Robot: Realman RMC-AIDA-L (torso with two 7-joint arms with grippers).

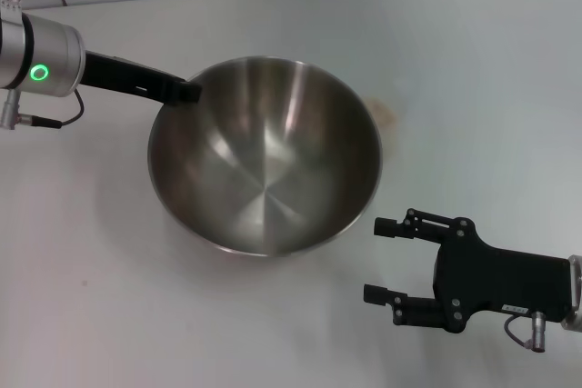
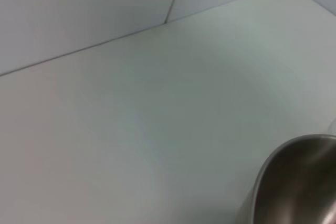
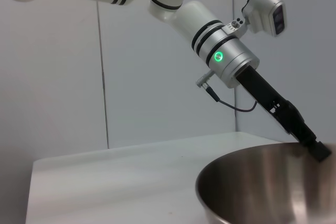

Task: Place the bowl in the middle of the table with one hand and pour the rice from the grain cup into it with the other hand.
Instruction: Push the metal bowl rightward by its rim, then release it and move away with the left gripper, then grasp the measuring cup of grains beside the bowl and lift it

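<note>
One bowl on table, left pincer clamped on its rim, right pincer apart nearby.

The bowl fills the middle of the desk; the left hand blocks its rim at ten o'clock, the right hand sits open at four o'clock, and bare desk surrounds from six to nine o'clock

shiny brushed-steel bowl; matte smooth table
</note>
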